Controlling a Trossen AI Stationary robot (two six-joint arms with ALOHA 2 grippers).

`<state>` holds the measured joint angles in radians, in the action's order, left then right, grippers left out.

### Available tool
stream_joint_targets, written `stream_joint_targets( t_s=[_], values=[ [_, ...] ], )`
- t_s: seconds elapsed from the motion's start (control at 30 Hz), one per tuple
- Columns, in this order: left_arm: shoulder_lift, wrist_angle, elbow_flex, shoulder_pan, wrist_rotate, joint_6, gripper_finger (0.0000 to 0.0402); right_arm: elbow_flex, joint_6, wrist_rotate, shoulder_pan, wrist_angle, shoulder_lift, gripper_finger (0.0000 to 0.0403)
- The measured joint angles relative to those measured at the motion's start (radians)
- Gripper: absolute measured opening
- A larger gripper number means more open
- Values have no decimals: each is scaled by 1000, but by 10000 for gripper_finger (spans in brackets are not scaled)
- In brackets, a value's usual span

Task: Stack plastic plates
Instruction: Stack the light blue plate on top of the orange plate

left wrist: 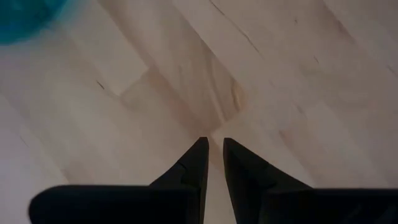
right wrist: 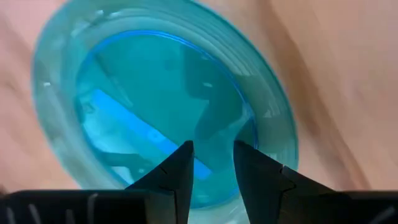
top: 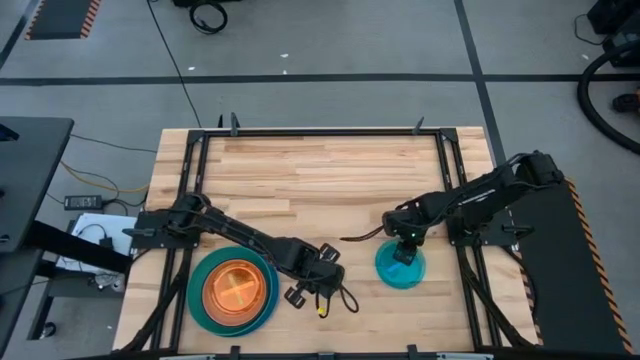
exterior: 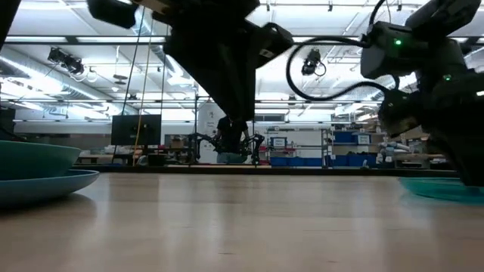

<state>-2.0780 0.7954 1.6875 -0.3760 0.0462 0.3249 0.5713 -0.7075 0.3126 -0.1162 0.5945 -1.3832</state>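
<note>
A stack of plates (top: 200, 300) stands near the table's near-left edge, with a large blue-and-teal plate at the bottom and a small orange plate (top: 236, 288) on top; the low view shows the stack (exterior: 38, 172) at its left. A small cyan plate (top: 402, 268) (right wrist: 155, 99) lies flat by itself right of centre. My right gripper (top: 404, 250) (right wrist: 211, 155) is over that plate, fingers a little apart and pointing down into its middle, with nothing between them. My left gripper (top: 335, 270) (left wrist: 213, 148) is shut over bare wood between the stack and the cyan plate (left wrist: 18, 15).
A dark metal frame (top: 320, 131) runs along the table's edges. A cable with a yellow tip (top: 322, 308) hangs by the left wrist. Bare wood (top: 320, 180) spreads over the table's far half. Beyond the table, the low view shows a workshop with shelves.
</note>
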Motion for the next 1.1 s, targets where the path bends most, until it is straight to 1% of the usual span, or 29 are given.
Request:
stream_joint_targets(
  t_s=[0.1,0.23,0.33,0.47,0.63,0.73,0.8,0.9,0.97,1.0,1.1],
  values=[
    [19,37,0,-17,35,-36,56,10,29,7,36,-95,-26,125],
    [54,45,0,-29,55,-69,56,56,106,-36,102,-224,-44,125],
    [88,46,0,-33,85,-75,56,132,171,-36,146,-247,-27,125],
    [133,50,0,-37,136,-70,56,201,220,-32,161,-112,21,125],
    [182,40,-19,-31,172,-39,56,212,261,-72,174,76,96,125],
    [224,-19,-80,-21,179,-33,56,211,275,-142,185,189,161,125],
    [245,-101,-138,-13,180,-29,56,210,280,-204,191,246,221,125],
    [282,-214,-240,0,179,-25,56,193,266,-265,192,233,317,125],
    [304,-326,-308,9,177,-15,56,169,249,-266,192,224,378,125],
    [311,-339,-338,13,177,-7,56,153,235,-267,192,209,403,125],
    [312,-512,-415,27,175,8,56,98,183,-256,190,207,462,125]
  ],
)
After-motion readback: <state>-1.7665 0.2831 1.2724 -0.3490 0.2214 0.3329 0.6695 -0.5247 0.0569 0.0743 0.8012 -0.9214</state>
